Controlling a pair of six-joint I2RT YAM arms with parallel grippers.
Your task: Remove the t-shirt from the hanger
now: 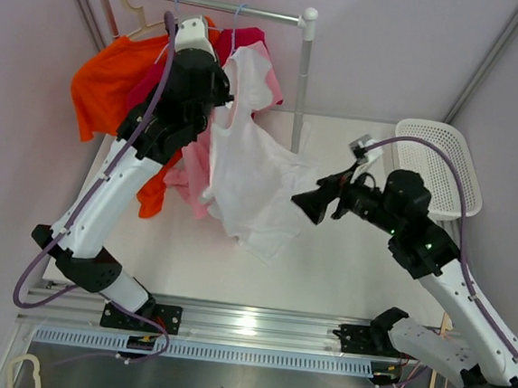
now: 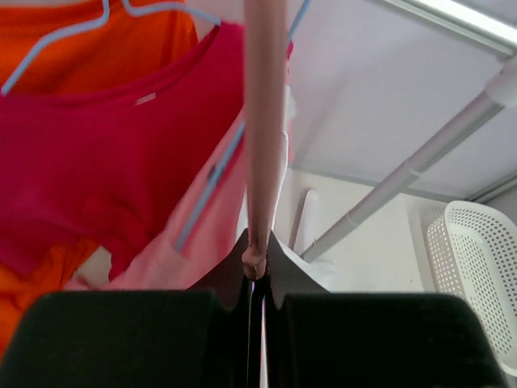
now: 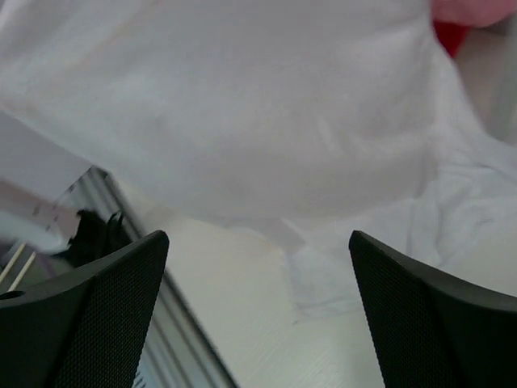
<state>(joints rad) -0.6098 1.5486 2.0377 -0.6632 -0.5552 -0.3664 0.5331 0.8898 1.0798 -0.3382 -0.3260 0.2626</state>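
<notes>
We find white t-shirt (image 1: 243, 170) limp, light. L gripper (image 2: 257, 260) clenched on hanger (image 2: 265, 121); R gripper (image 3: 257, 238) spread wide. Rec. grip at hem.

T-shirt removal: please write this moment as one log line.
left gripper: shut on pink bar | right gripper: open, facing white t-shirt | white t-shirt: hanging from rack

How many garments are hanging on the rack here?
4 by colour: orange shirt far left; magenta shirt beside it; pink shirt below the left arm; white t-shirt rightmost, trailing toward the right pincer. Others may be hidden behind.
</notes>
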